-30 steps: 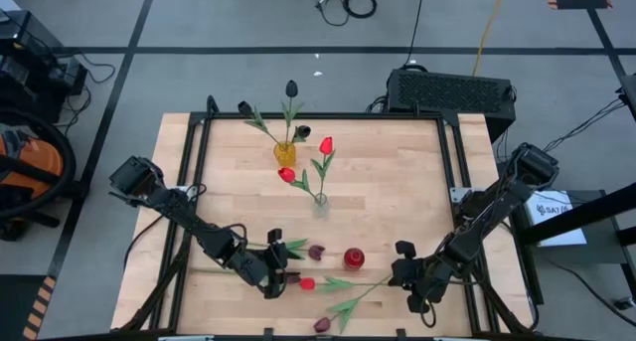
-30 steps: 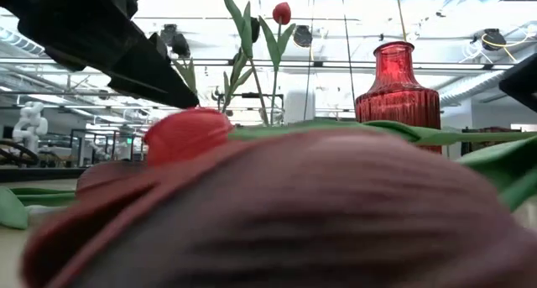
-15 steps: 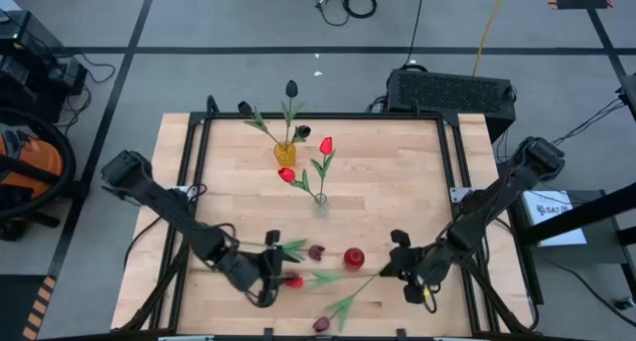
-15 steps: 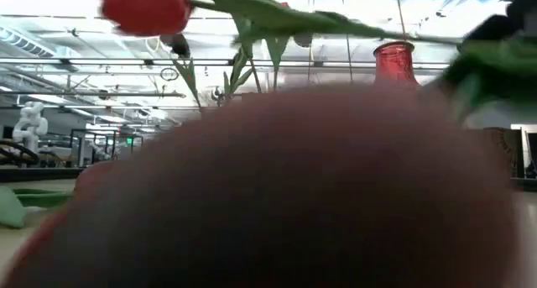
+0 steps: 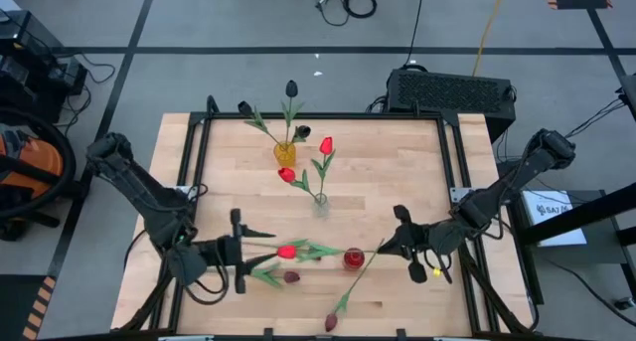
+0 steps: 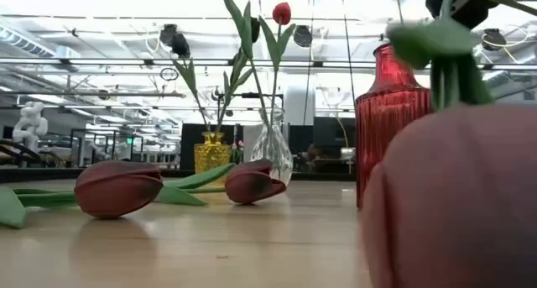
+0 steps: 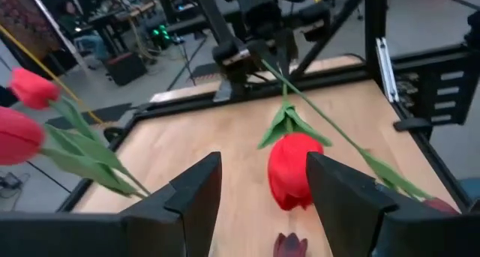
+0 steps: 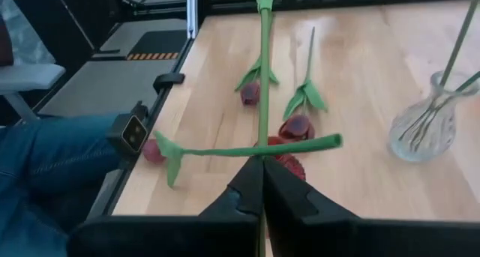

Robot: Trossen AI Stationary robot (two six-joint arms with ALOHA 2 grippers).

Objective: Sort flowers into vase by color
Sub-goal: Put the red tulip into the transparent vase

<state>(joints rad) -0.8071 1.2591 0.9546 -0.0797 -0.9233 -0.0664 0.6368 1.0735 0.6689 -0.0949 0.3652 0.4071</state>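
My right gripper (image 5: 388,244) is shut on the stem of a red tulip (image 5: 288,250), which it holds in the air over the red vase (image 5: 353,258). My left gripper (image 5: 256,250) is open and faces the red head (image 7: 292,171), which floats just beyond its fingertips (image 7: 264,167), untouched. A maroon tulip (image 5: 330,323) has its head at the near edge, and its stem slants up to my right gripper. A yellow vase (image 5: 285,152) holds near-black tulips. A clear vase (image 5: 320,204) holds red ones. My right gripper pinches the red tulip's stem near its cut end (image 8: 262,153) between its two fingers, level, from the table's right; the fingers lie along the stem. The tulip is lifted clear, head toward the left. The maroon tulip's stem (image 8: 300,144) crosses at the fingertips; whether it is pinched too, I cannot tell.
Two maroon tulips (image 6: 117,187) (image 6: 252,180) lie on the table near my left gripper; one shows in the high view (image 5: 291,277). A black box (image 5: 452,90) sits behind the far right corner. A person's leg in jeans (image 8: 52,152) is beside the table.
My right gripper has risen and gone toward the far edge with the red tulip, which is lifted clear of the table. The maroon tulip's stem end rose with it; its head stayed at the near edge. My left gripper has drawn back toward the left and far edges.
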